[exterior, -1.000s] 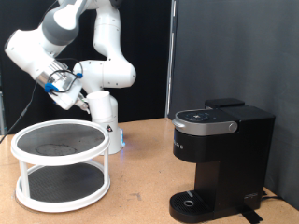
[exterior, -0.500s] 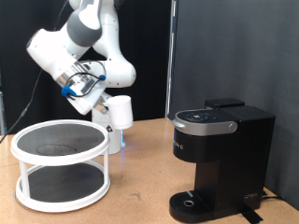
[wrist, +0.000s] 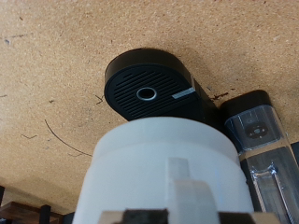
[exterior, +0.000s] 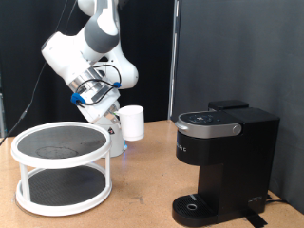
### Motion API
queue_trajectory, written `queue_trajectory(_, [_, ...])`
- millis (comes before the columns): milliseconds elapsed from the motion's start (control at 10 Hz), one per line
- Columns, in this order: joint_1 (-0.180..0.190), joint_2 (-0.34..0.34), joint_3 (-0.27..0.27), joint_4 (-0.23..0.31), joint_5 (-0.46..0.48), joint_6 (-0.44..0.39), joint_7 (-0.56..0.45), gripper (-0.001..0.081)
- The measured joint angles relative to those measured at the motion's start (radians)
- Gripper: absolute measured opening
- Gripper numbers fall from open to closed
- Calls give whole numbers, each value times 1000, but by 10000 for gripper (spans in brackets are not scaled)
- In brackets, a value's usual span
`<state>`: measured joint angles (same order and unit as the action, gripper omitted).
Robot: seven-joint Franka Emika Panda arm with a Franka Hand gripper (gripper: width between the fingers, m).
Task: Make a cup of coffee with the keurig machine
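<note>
Gripper (exterior: 116, 118) carrying cup (exterior: 131, 122), jaws clamping its handle, holding it airborne between tiered stand (exterior: 61, 166) and keurig machine (exterior: 223, 161).

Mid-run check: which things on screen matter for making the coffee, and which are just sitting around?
Part of the job:
- cup, carried in the air by the gripper
- keurig machine, lid down, drip base bare

Just lying about:
- white two-tier round rack, at the exterior view's left
- wooden table under everything
</note>
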<state>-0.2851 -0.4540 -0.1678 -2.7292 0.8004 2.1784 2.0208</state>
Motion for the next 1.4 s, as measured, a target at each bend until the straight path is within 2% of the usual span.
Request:
queue_trajectory(400, [5, 7, 4, 0, 3, -2, 11, 8])
queue_trajectory(600, [5, 25, 47, -5, -26, 28, 67, 8])
queue_trajectory(1000, [11, 133, 169, -13, -46, 189, 161, 8])
queue_trajectory(1400, [27, 282, 240, -8, -7, 360, 171, 8])
